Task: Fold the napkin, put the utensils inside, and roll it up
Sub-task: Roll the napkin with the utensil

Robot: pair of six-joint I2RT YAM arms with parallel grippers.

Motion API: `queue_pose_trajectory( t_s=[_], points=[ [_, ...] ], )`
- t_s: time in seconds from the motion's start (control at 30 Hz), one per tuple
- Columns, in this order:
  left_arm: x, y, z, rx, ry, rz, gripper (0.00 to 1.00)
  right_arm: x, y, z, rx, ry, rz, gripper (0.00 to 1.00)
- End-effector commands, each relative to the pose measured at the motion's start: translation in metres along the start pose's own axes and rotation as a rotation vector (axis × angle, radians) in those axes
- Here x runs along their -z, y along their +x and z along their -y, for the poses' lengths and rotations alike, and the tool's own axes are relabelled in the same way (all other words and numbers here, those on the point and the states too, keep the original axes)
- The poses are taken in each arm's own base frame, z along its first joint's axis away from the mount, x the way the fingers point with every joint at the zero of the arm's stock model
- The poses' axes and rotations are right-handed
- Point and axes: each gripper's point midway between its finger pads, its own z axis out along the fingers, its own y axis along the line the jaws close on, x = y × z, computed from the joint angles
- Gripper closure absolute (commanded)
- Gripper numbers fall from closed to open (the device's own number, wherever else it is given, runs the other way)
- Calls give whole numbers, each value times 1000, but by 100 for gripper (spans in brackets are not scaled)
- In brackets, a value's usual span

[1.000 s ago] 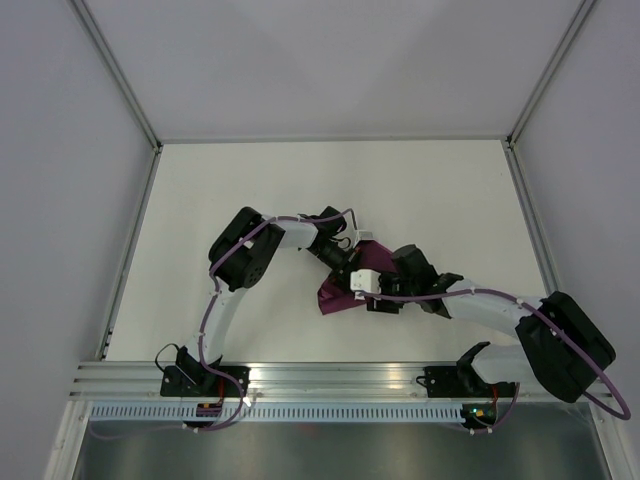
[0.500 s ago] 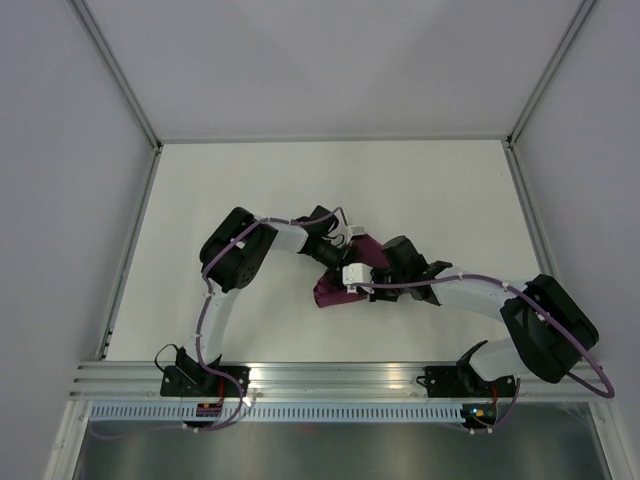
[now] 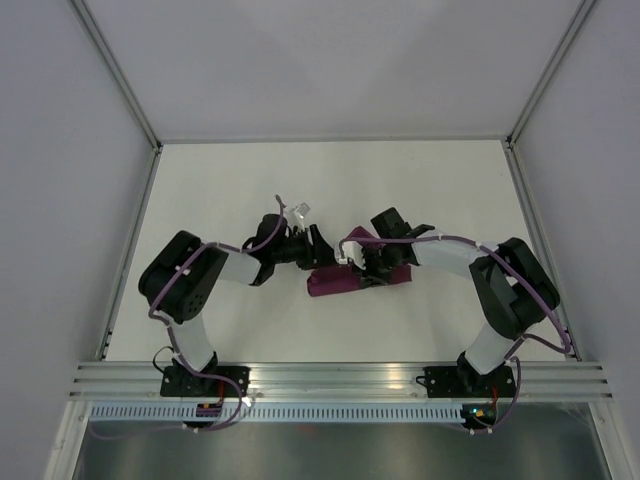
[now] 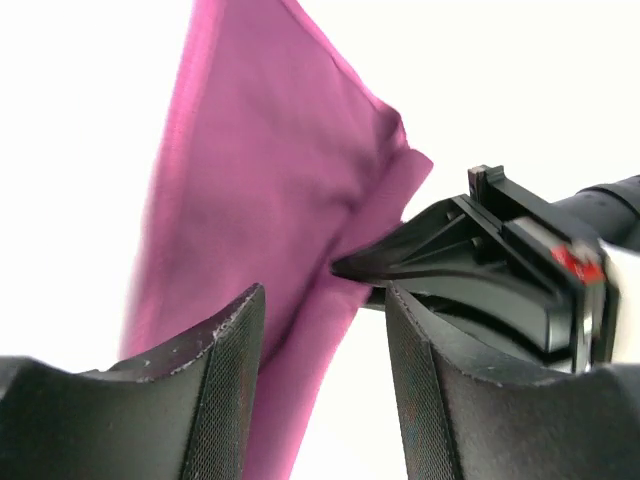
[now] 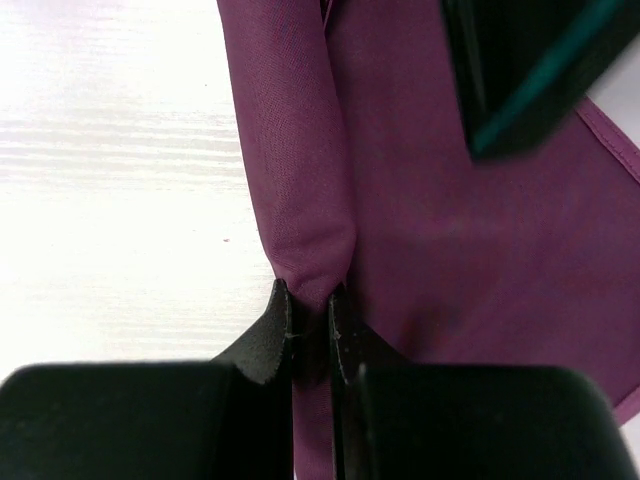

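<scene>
The plum-purple napkin [image 3: 345,279] lies bunched into a short strip mid-table. My right gripper [image 3: 368,268] comes in from the right and is shut on a rounded fold of the napkin [image 5: 300,240], with the cloth pinched between its tips [image 5: 310,300]. To the left of the strip, my left gripper [image 3: 322,252] stands open. In the left wrist view the napkin's [image 4: 270,180] edge runs between the spread fingers [image 4: 235,360] without being pinched. No utensils are seen in any view.
The white table [image 3: 250,190] is bounded by metal rails at the sides and at the near edge. Both arms bend inward, and their grippers sit close together over the cloth. The right gripper's black body [image 4: 490,270] fills the right of the left wrist view.
My left gripper has let go of the napkin, opened and drawn back to the left. The right gripper has shut on a fold. The napkin now lies as a flatter strip.
</scene>
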Motion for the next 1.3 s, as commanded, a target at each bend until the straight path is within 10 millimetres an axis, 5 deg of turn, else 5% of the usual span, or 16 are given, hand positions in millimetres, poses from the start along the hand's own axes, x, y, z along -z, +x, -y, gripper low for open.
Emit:
queue_pose_trajectory(
  t_s=[0.0,0.03,0.1,0.13,0.2,0.43,0.77,0.93,1.27],
  points=[
    [29,-58,9,-90,-33,405,43,-7,48,-41,-143,-199,-139,99],
    [42,-70,23,-141,-1,498,42,-6,50,-44,-159,-230,-140,100],
    [62,-69,11,-218,-63,606,41,-6,53,-41,-202,-267,-155,100],
    [74,-75,33,-296,-17,682,39,-6,48,-34,-194,-274,-142,100],
    [85,-70,26,-461,-115,737,37,-6,54,-38,-249,-332,-156,99],
    [67,-45,61,-982,-293,666,34,-10,52,-20,-335,-408,-162,100],
    [2,24,53,-1654,-424,275,33,-19,59,-11,-438,-482,-197,100],
    [-17,56,47,-1740,-381,131,33,-22,60,-7,-458,-486,-212,99],
    [-27,69,15,-1842,-443,-34,34,-24,63,-5,-474,-496,-218,100]
  ],
)
